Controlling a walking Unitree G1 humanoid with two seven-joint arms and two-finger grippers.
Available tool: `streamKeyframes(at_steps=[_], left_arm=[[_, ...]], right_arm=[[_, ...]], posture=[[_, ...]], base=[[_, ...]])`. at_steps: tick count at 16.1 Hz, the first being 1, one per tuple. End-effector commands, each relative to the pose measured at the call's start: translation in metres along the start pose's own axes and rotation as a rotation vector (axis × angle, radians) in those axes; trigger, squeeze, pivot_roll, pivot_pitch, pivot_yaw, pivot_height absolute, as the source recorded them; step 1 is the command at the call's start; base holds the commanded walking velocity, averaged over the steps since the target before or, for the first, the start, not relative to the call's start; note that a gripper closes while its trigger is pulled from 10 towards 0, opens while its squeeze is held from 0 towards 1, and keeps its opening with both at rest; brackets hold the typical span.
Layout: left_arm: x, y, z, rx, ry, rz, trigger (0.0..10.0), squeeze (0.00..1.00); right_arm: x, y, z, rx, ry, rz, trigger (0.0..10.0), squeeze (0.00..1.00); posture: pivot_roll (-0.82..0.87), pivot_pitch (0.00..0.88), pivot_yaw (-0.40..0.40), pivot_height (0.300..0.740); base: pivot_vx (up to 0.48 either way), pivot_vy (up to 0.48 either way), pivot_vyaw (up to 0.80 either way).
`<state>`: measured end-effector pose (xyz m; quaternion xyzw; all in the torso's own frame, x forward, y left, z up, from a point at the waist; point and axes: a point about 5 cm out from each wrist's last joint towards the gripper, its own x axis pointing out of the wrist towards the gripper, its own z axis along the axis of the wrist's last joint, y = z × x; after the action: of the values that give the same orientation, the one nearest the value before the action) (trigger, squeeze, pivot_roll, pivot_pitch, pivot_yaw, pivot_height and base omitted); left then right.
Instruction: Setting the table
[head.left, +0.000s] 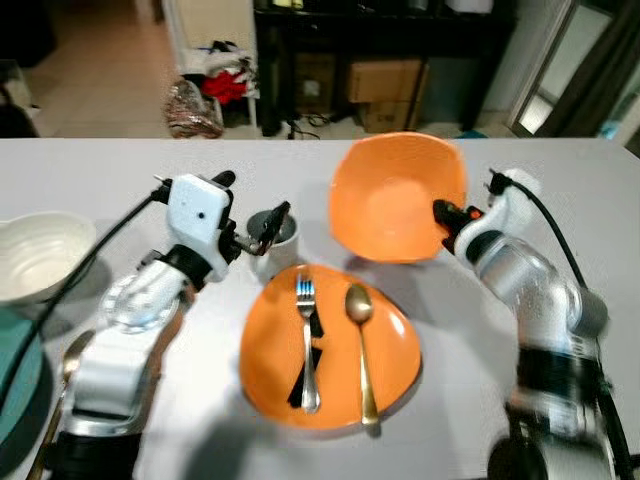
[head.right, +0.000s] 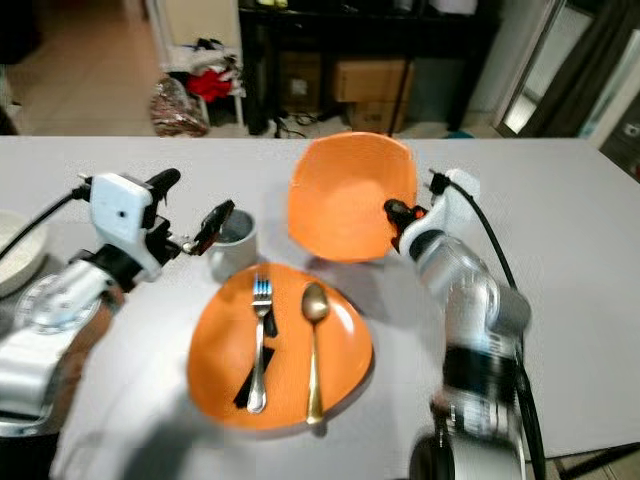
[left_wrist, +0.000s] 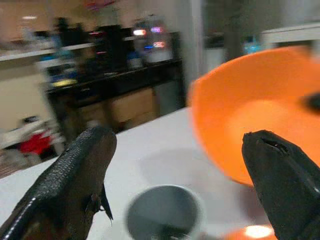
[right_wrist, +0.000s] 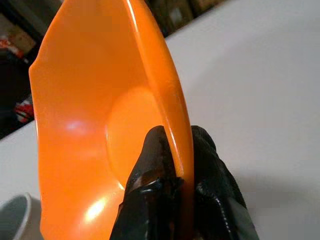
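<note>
Rightward, right claw (right_wrist: 175, 165) clamped on tilted orange bowl (head.left: 395, 195) rim; left claw (left_wrist: 180, 185) agape above grey cup (head.left: 272, 238).

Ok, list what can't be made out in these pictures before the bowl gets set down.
- Inside of the small grey ceramic cup: the left hand covers part of it in the eye views; the left wrist view is blurred.
- Black item under the silver metal fork on the flat orange plate: partly covered by the fork.
- Round white bowl: cut off by the left eye view's edge.
- Far rim of the tilted orange bowl: cut off in the right wrist view; right hand hides its near rim.
</note>
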<state>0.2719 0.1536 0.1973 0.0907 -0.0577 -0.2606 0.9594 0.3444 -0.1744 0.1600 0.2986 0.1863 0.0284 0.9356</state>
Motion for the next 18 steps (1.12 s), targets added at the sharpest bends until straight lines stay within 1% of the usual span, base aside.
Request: streamKeyframes(at_steps=[1,4,5,6,7,8,10,12,15,16,17,18], left_arm=[[-0.001,-0.010,0.002,-0.022,0.005,-0.110,10.0,0.00],[-0.011,-0.027,-0.007,-0.048,0.090,-0.289,10.0,0.00],[-0.015,-0.031,-0.012,-0.054,0.124,-0.331,10.0,0.00],[-0.017,-0.033,-0.015,-0.049,0.143,-0.351,10.0,0.00],[-0.023,-0.037,-0.022,-0.040,0.185,-0.392,10.0,0.00],[-0.025,-0.038,-0.025,-0.036,0.207,-0.405,10.0,0.00],[-0.025,-0.038,-0.026,-0.033,0.215,-0.403,10.0,0.00],[-0.026,-0.039,-0.025,-0.030,0.219,-0.408,10.0,0.00],[-0.027,-0.039,-0.027,-0.018,0.227,-0.409,10.0,0.00],[-0.028,-0.040,-0.027,-0.016,0.228,-0.410,10.0,0.00],[-0.028,-0.041,-0.027,-0.015,0.227,-0.412,10.0,0.00],[-0.028,-0.042,-0.027,-0.016,0.227,-0.413,10.0,0.00]], right_arm=[[0.006,-0.006,0.001,0.080,0.036,-0.003,10.0,0.00],[0.021,-0.011,-0.009,0.227,0.108,-0.002,10.0,0.00],[0.023,-0.011,-0.011,0.280,0.124,0.009,10.0,0.00],[0.024,-0.011,-0.013,0.306,0.137,0.020,10.0,0.00],[0.027,-0.012,-0.017,0.363,0.162,0.034,10.0,0.00],[0.029,-0.012,-0.020,0.373,0.180,0.036,10.0,0.00],[0.032,-0.014,-0.024,0.393,0.200,0.036,10.0,0.00],[0.033,-0.013,-0.029,0.443,0.231,0.046,10.0,0.00],[0.035,-0.014,-0.035,0.441,0.262,0.021,10.0,0.00],[0.035,-0.015,-0.037,0.467,0.272,0.017,10.0,0.00],[0.035,-0.018,-0.039,0.471,0.284,0.000,10.0,0.33],[0.035,-0.020,-0.039,0.464,0.290,-0.012,10.0,0.54]], posture=[[0.08,0.000,-0.036,0.740],[0.09,0.000,-0.032,0.740],[0.09,0.000,-0.032,0.740],[0.09,0.000,-0.035,0.740],[0.09,0.000,-0.033,0.740],[0.09,0.000,-0.033,0.740],[0.09,0.000,-0.031,0.740],[0.09,0.000,-0.032,0.740],[0.10,0.000,-0.035,0.740],[0.10,0.000,-0.036,0.740],[0.10,0.000,-0.036,0.740],[0.10,0.000,-0.035,0.740]], base=[[0.000,0.000,0.00],[0.000,0.000,0.00],[0.000,0.000,0.00],[0.000,0.000,0.00],[0.000,0.000,0.00],[0.000,0.000,0.00],[0.000,0.000,0.00],[0.000,0.000,0.00],[0.000,0.000,0.00],[0.000,0.000,0.00],[0.000,0.000,0.00],[0.000,0.000,0.00]])
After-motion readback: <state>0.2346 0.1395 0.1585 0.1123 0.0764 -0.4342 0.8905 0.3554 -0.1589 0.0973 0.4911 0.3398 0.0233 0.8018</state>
